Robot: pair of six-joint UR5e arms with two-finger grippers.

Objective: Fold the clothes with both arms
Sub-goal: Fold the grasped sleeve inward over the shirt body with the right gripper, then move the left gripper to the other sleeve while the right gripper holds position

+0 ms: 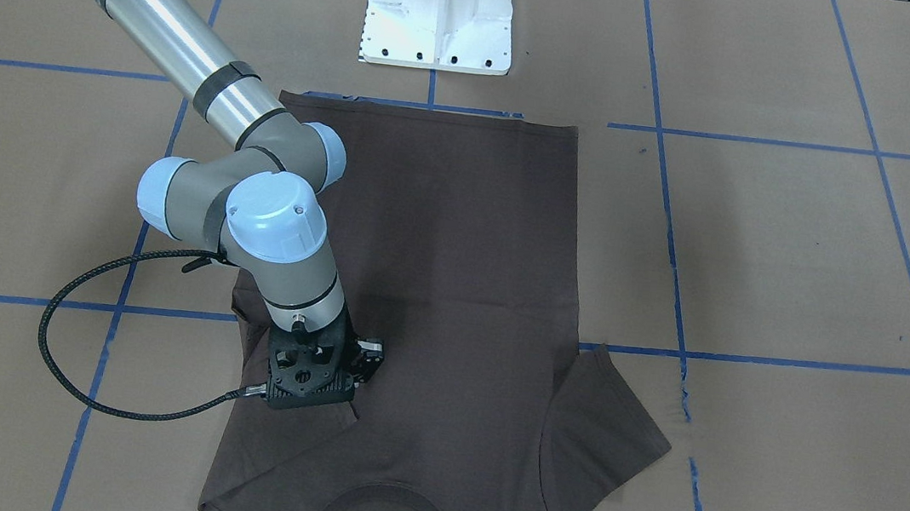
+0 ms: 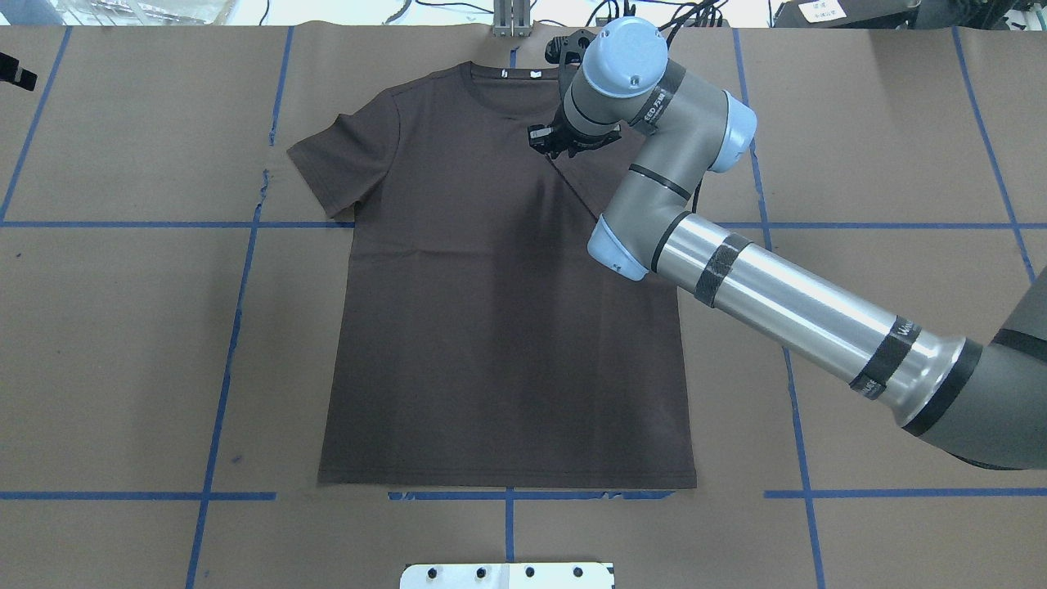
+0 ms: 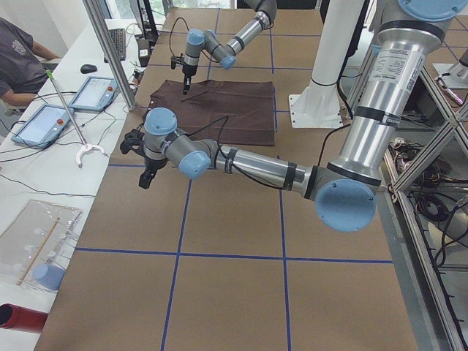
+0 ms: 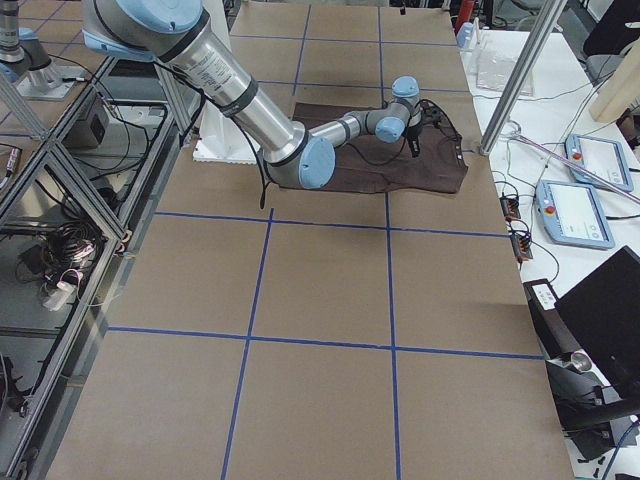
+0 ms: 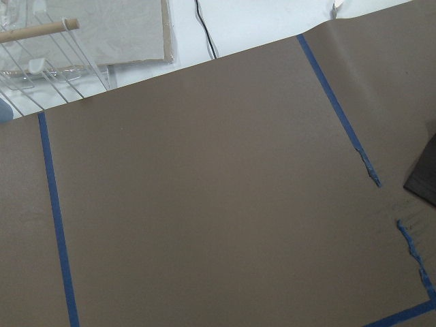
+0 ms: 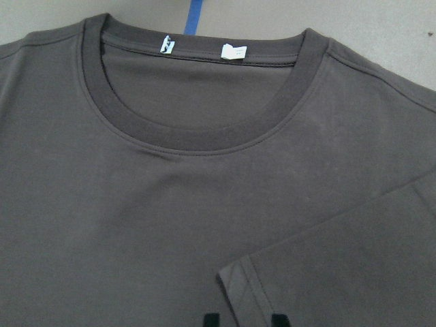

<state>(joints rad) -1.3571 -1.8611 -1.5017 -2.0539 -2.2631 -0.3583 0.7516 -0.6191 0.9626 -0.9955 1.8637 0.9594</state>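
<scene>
Noted on the right arm [image 1: 164, 25]: polished silver tube, matte grey joint housings, round light-blue caps [image 1: 274, 222], and a small screw set in the cap face. Black bands [image 2: 712, 270] ring the tube. There is dark lettering on the collars, too small to read. A black braided cable [image 1: 43, 316] runs to a black perforated mount [image 1: 304, 375] at the wrist. The right gripper [image 6: 245, 320] is black, with two squared fingertips [image 6: 212, 319]. The left arm [image 3: 395, 80] is the same build: silver tube, grey elbow, one large blue cap [image 3: 345, 207]. The left gripper [image 3: 146, 178] is black, its finer detail too small to make out.
</scene>
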